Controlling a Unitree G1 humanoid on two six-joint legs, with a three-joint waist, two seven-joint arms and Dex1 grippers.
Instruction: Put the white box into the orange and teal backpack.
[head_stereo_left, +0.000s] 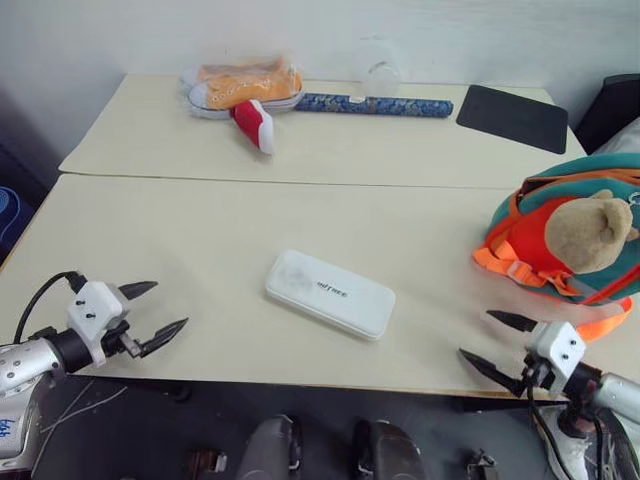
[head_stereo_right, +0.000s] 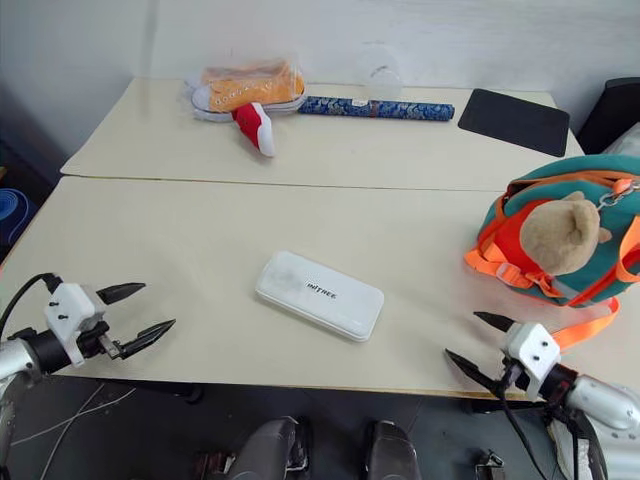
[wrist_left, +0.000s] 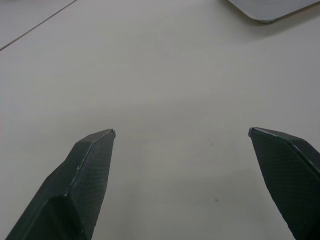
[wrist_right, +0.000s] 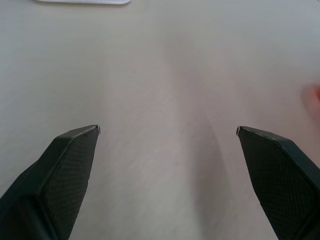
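left eye view: white box on table, outside backpack; both pincers spread.

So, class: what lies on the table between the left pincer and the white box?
Nothing: bare cream tabletop separates the open left pincer from the white box, as the left eye view shows.

White box: flat, rounded corners, dark lettering up, laid diagonally mid-table. Orange and teal backpack: seated at the table's right edge (well apart from box), tan bear head faced forward.
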